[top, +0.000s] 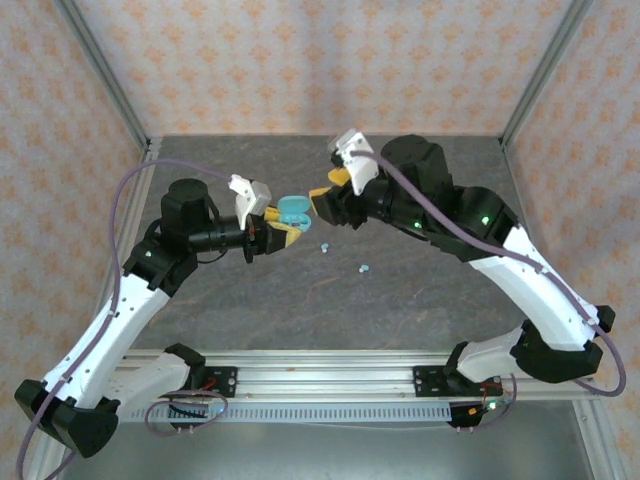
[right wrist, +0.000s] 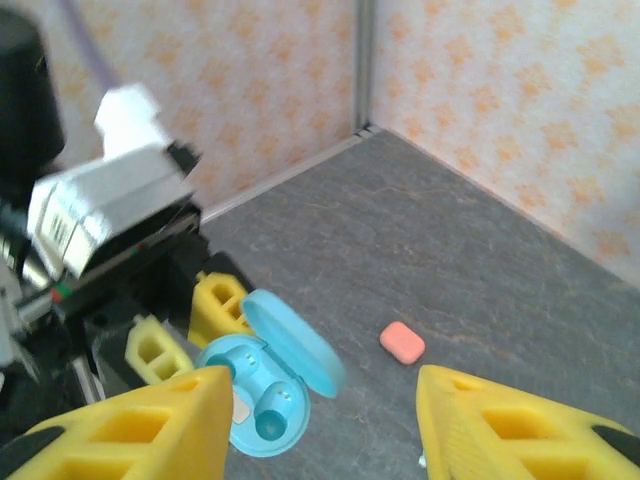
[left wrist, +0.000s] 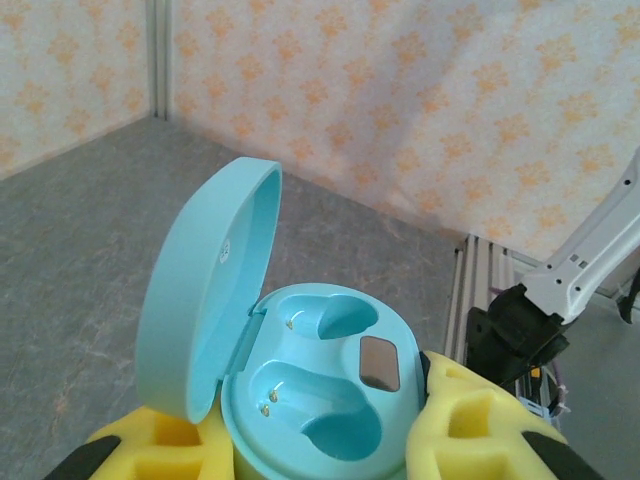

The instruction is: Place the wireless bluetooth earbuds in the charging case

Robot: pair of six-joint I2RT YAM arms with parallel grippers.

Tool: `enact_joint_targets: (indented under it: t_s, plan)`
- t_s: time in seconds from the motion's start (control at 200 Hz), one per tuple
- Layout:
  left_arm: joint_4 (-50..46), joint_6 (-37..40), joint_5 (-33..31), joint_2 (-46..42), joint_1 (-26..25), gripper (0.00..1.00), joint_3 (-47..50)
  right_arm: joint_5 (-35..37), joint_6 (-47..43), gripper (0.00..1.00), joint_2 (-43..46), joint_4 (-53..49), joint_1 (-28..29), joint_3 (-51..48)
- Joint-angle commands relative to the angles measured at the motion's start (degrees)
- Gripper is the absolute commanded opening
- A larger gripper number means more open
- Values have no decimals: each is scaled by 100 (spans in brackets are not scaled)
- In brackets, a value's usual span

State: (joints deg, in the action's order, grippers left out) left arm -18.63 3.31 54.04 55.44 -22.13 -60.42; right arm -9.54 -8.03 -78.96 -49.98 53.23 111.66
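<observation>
The teal charging case [left wrist: 330, 400] is clamped between the yellow fingers [left wrist: 470, 420] of the left gripper [top: 282, 226] and held up off the table [top: 250, 300]. Its lid [left wrist: 200, 300] is swung open and both sockets are seen empty. The right gripper [right wrist: 320, 420] is spread wide just beside the case, and nothing is gripped in it. A first earbud [top: 325, 246] is seen lying on the grey surface nearer the arm bases than the case, with a second earbud [top: 364, 268] a little further right. A small salmon-pink item [right wrist: 402, 342] is spotted on the table past the case.
</observation>
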Motion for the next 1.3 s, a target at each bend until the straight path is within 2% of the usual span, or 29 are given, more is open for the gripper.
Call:
enact_joint_targets:
  t_s: [0.0,0.07,0.145,0.315,0.565,0.676,0.756,0.811,1.041,1.296]
  plan:
    - [119,-32,-294,-238,7,7,167,595,1140,52,-428,-988,-366,762]
    - [80,-36,-370,-294,8,7,210,468,1577,52,-827,-1597,-755,1124]
    - [-11,-24,-418,-336,11,7,212,239,1904,53,-1156,-1972,-1123,1097]
    - [-378,114,-529,-442,13,7,171,-680,2825,50,-2099,-1938,-1711,595]
    - [-685,228,-709,-524,8,7,159,-632,3903,45,-3810,-1514,-1737,220]
    - [-677,154,-757,-532,5,7,171,-813,4259,40,-3956,-769,-1716,-649]
    - [-711,152,-754,-525,9,7,186,-887,4442,36,-4083,-429,-1694,-936]
    - [-736,169,-768,-530,14,8,213,-939,4535,34,-4206,-304,-1665,-963]
    - [-652,91,-816,-586,9,8,372,-882,4806,38,-4545,18,-1518,-911]
    - [-703,152,-799,-580,12,8,413,-779,4741,37,-4897,-153,-1499,-683]
